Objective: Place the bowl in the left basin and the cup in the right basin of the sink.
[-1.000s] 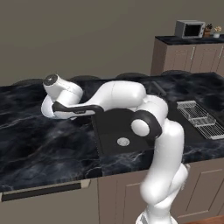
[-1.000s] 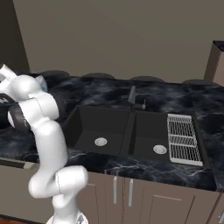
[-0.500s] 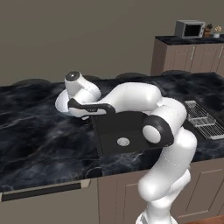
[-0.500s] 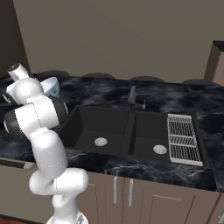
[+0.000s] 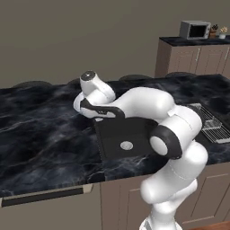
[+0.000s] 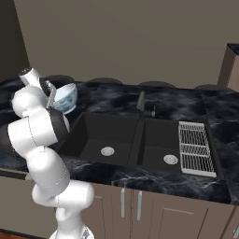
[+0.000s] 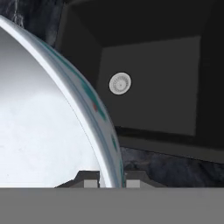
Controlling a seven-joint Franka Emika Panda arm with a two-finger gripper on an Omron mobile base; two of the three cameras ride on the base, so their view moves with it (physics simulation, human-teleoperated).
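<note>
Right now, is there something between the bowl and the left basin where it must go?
Nothing visible. The claw grips the bowl by its rim beside the sink, and the left basin lies open with nothing in it.

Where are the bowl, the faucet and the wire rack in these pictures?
bowl [image 6: 66,97]: right base view, on its outer wall.
faucet [image 6: 140,103]: right base view, on its upright stem.
wire rack [image 6: 196,147]: right base view, on the middle of its grid.

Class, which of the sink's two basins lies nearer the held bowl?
The left basin: the bowl hangs just past its outer corner, while the right basin lies beyond the divider, beside the rack.
</note>
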